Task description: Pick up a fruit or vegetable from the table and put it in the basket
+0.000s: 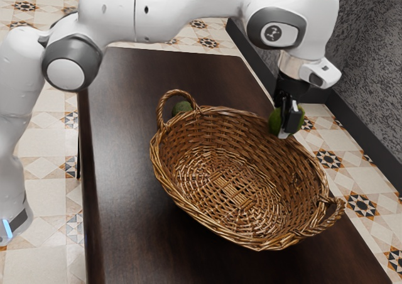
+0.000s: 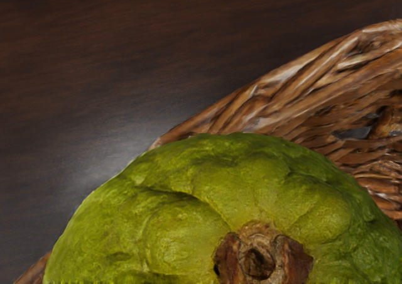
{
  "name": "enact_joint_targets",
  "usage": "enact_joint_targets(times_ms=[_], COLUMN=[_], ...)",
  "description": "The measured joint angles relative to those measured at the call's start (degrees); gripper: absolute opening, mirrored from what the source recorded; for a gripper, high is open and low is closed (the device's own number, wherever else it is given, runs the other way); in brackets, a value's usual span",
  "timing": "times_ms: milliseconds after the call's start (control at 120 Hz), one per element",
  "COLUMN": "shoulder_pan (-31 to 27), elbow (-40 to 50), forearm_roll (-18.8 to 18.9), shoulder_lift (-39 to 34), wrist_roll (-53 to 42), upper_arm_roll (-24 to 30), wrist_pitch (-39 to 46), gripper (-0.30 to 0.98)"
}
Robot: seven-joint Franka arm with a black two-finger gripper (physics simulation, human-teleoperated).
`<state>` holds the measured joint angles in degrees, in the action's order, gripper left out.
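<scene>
In the exterior view my gripper (image 1: 286, 128) points down at the basket's far rim, shut on a green fruit (image 1: 275, 121) that bulges out on both sides of the near finger. The held fruit (image 2: 182, 202), lumpy with a brown stem, looms large in the wrist view, the basket's woven side (image 2: 282, 102) below and beyond it. The brown wicker basket (image 1: 168, 182) stands upright on the table, nothing visible inside. Whether the fruit is over the opening or just outside the rim, I cannot tell.
Another dark green fruit (image 1: 181, 107) sits on the table behind the basket's left handle in the exterior view, partly hidden by it. The basket's two looped handles rise above its rim. The dark wooden table (image 1: 125, 171) extends around the basket.
</scene>
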<state>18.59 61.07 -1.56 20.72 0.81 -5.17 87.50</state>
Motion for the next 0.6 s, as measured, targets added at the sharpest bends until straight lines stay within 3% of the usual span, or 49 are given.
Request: enact_joint_targets(times_ms=[308,433,600], shoulder_pan=[1.08,1.09,1.11], elbow=[0.01,0.03,0.04], forearm_roll=[0.19,0.03,-0.14], shoulder_lift=[0.14,0.19,0.23], wrist_roll=[0.03,0.02,0.04], upper_arm_roll=[4.69,4.81,4.75], wrist_pitch=[0.06,-0.14,-0.14], gripper=[0.3,0.53,0.64])
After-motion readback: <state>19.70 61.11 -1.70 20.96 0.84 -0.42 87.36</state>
